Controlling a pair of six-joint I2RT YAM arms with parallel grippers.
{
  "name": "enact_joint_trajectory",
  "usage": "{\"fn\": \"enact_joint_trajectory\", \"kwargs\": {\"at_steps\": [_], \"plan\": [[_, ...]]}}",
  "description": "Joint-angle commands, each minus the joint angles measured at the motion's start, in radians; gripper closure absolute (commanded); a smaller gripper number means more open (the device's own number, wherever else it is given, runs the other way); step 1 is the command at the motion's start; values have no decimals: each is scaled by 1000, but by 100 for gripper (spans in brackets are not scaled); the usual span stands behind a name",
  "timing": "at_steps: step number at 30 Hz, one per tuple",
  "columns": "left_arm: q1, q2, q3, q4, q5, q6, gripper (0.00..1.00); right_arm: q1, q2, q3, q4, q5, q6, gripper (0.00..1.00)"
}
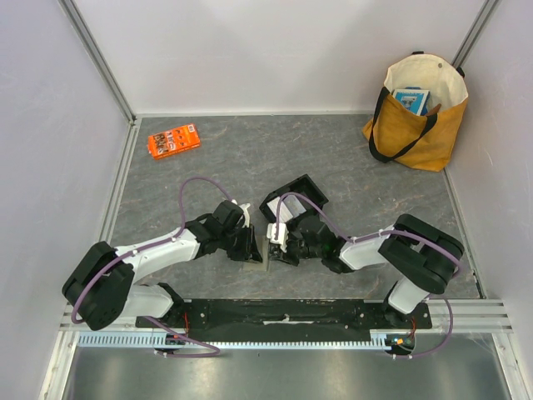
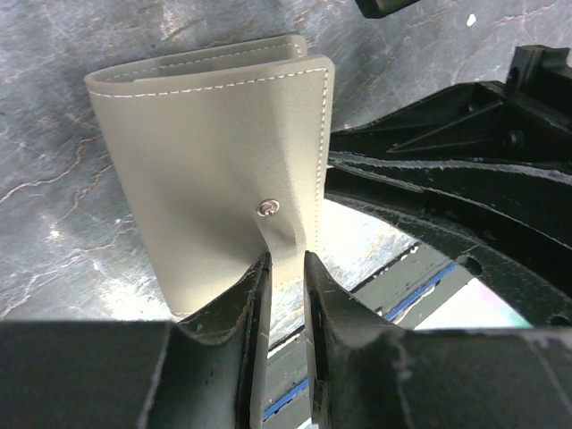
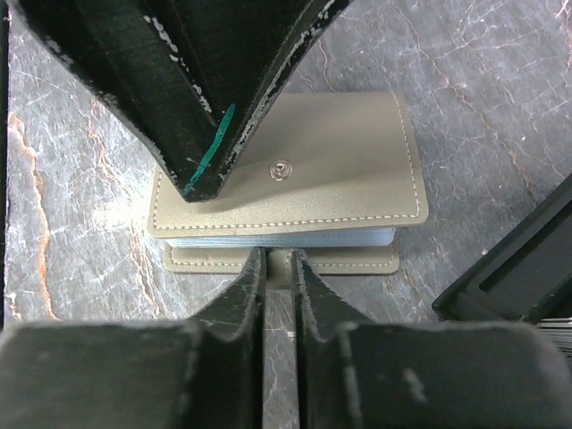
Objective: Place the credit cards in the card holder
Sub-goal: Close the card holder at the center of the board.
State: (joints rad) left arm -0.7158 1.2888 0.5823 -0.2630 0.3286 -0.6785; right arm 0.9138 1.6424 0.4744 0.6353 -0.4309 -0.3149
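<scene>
holder: taupe-grey stitched flat card holder, at both fingertips | left gripper: part open over its upper flap edge | right gripper: pinching lower flap | pale-blue thin plastic credit cards: stacked between flaps | left, judged: snap shut

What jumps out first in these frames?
Both arms meet mid-table: the left tool is part open over the taupe card holder and the right tool pinches an edge of it. A mustard tote bag stands far right, and an orange packet lies far left.
</scene>
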Motion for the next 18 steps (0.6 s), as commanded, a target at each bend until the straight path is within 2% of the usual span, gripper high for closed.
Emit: {"fn": "enact_joint_trajectory", "kwargs": {"at_steps": [1,4,18], "plan": [[-4,-6,13,-45,-60,53,74,-3,11,-11,-161,44,-19,91],[-2,0,21,-54,-82,50,74,-3,-9,-22,-167,61,-18,100],[-2,161,85,-64,-181,13,75,3,-288,-97,-118,-202,89,100]]}}
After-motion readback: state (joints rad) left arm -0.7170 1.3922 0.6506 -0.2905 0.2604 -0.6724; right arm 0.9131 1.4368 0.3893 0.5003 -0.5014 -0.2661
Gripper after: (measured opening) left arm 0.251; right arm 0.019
